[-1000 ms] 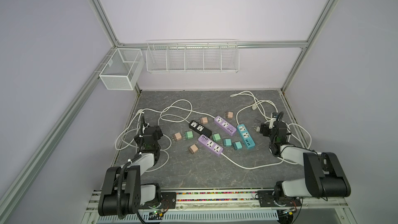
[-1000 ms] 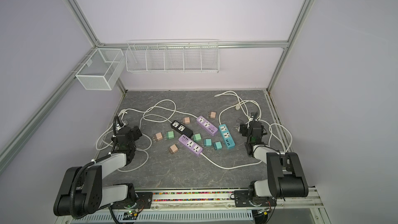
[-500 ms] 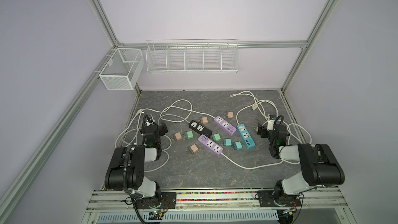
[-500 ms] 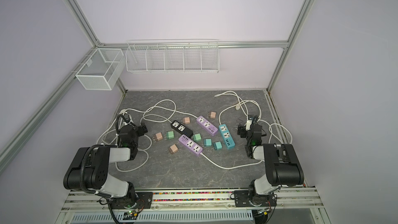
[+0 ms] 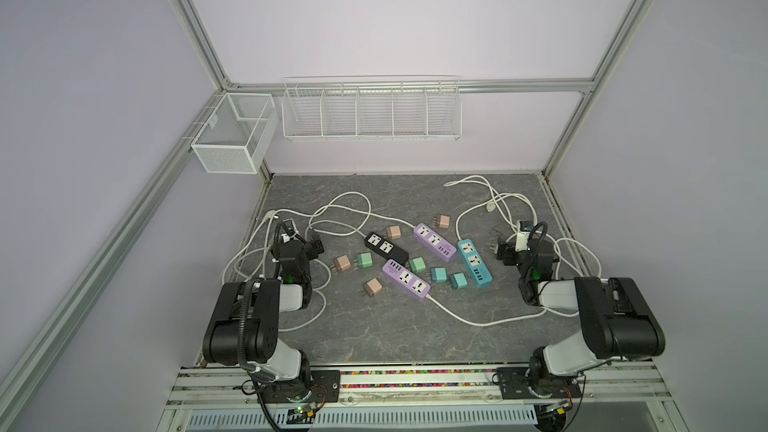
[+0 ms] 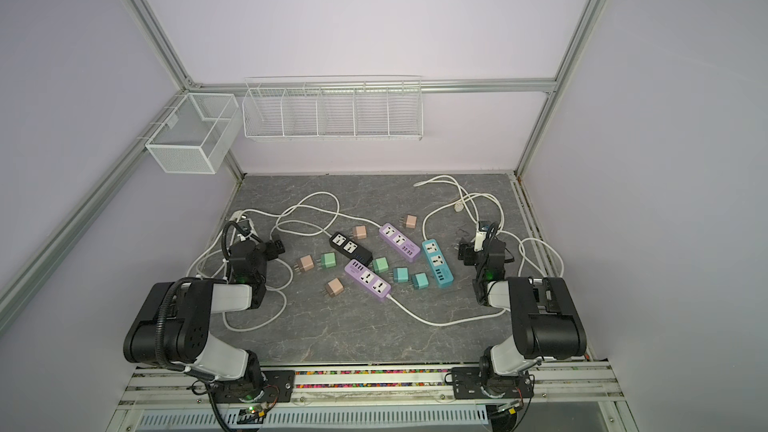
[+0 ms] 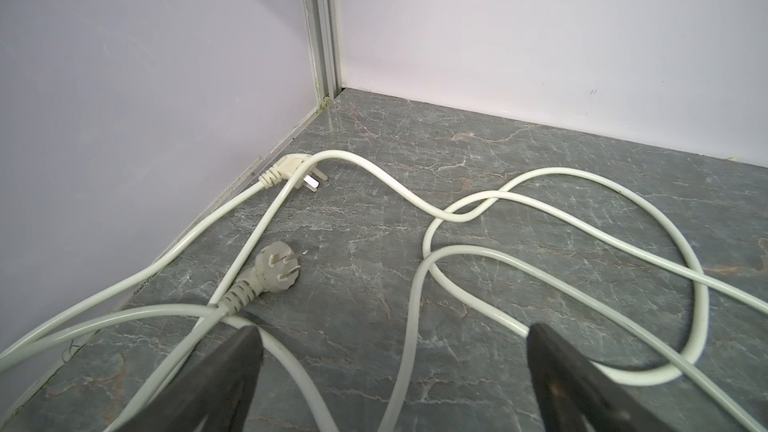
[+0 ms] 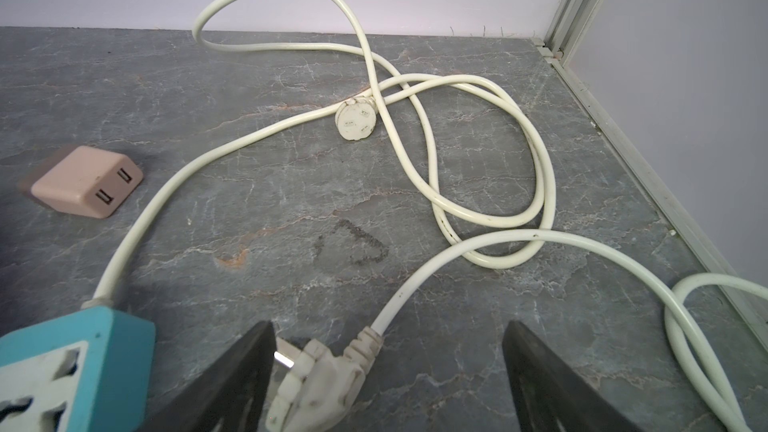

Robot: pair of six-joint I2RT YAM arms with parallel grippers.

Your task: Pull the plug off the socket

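Grey marble tabletop (image 5: 374,326), both top views: four power strips (image 5: 406,280), sockets bare; plug cubes (image 5: 365,260) loose beside; seems done.
Left wrist: left gripper (image 7: 392,334) spread, empty, over white cables (image 7: 457,214).
Right wrist: right gripper (image 8: 388,332) spread astride white plug (image 8: 316,384), unpinched.

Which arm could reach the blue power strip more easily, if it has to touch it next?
Right. The right pincer, open, sits just beside the blue power strip, which shows in its wrist view. The left pincer, also open, is far across, over loose white cords.
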